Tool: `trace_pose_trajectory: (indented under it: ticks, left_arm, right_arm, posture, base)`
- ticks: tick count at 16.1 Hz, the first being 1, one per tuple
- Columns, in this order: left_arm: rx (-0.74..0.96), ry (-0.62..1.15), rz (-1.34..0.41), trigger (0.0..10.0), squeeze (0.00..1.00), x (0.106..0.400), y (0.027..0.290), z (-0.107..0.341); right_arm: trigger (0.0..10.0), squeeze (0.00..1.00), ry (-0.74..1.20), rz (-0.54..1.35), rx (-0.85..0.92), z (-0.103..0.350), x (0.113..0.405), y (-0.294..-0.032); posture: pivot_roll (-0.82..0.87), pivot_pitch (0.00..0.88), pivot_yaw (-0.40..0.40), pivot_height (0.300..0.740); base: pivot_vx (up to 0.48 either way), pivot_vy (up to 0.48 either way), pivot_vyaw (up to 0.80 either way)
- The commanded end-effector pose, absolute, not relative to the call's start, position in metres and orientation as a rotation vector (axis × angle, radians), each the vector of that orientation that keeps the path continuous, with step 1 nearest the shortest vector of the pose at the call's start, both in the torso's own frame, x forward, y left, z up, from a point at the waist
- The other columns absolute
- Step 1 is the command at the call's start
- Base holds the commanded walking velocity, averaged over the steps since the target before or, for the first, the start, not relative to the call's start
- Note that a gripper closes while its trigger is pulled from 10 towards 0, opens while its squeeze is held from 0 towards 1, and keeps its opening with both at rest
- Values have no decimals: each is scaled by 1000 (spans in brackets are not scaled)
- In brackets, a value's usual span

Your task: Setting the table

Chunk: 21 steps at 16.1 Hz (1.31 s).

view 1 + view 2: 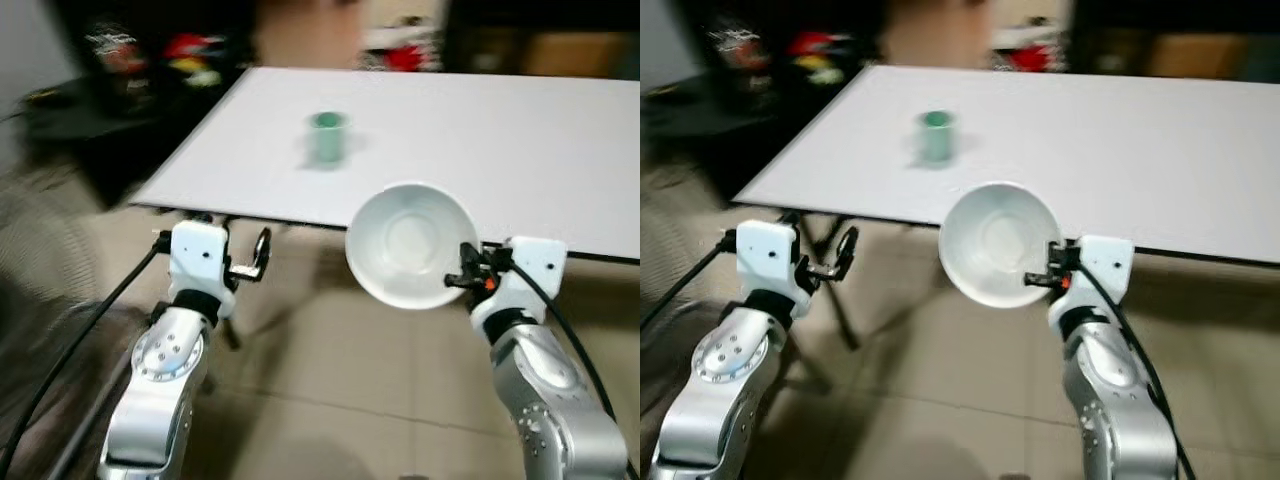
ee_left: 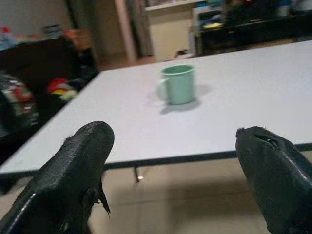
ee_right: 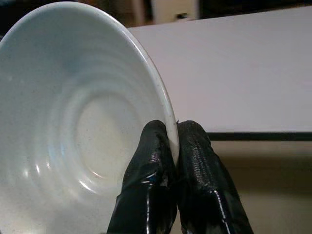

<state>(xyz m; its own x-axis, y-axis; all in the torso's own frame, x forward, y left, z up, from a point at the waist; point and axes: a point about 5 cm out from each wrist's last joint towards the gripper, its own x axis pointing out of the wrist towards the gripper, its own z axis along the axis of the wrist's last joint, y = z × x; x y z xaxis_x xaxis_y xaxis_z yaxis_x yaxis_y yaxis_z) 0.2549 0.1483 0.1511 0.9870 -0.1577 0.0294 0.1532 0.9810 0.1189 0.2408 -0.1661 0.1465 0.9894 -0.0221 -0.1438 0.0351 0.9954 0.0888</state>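
Observation:
A white bowl (image 1: 410,244) hangs tilted in the air just before the near edge of the white table (image 1: 520,150). My right gripper (image 1: 458,281) is shut on the bowl's rim, its fingers (image 3: 195,161) pinching the edge on both sides. A pale green mug (image 1: 326,136) stands upright on the table, left of middle; the same mug (image 2: 178,84) shows ahead of my left gripper. My left gripper (image 1: 258,255) is open, empty, and held in front of the table's near edge on the left.
Dark furniture with red and coloured items (image 1: 150,60) stands beyond the table's left side. Tiled floor (image 1: 340,380) lies under my arms. A black table leg (image 1: 230,330) runs down behind my left gripper.

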Motion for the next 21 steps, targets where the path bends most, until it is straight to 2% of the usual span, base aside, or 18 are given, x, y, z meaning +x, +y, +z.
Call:
trace_pose_trajectory:
  ticks: [1,2,3,8,13,19,21]
  left_arm:
    - [121,-43,-144,10000,0,255,153,153]
    - [123,-42,-144,10000,0,255,153,152]
    - [124,-43,-152,10000,0,254,152,152]
    - [109,-30,-139,10000,0,251,153,147]
    - [76,-2,-127,10000,0,245,157,138]
    - [76,-9,-139,10000,0,245,156,138]
    - [79,-14,-151,10000,0,246,156,139]
  right_arm:
    - [10000,0,88,19,74,157,248,-159]
    - [10000,0,82,67,-3,159,249,-156]
    - [10000,0,81,80,-7,159,249,-154]
    - [10000,0,102,133,85,159,249,-150]
    - [10000,0,119,95,140,158,250,-157]
    - [10000,0,144,79,219,157,252,-159]
    - [10000,0,153,74,224,156,252,-160]
  posture:
    - [-28,0,70,740]
    - [-27,0,67,740]
    - [-27,0,62,740]
    - [-34,0,44,740]
    - [-43,0,37,740]
    - [-41,0,37,740]
    - [-40,0,40,740]
  base:
    - [360,0,0]
    - [356,0,0]
    - [360,0,0]
    - [363,0,0]
    - [368,0,-765]
    - [374,0,-70]
    - [382,0,-659]
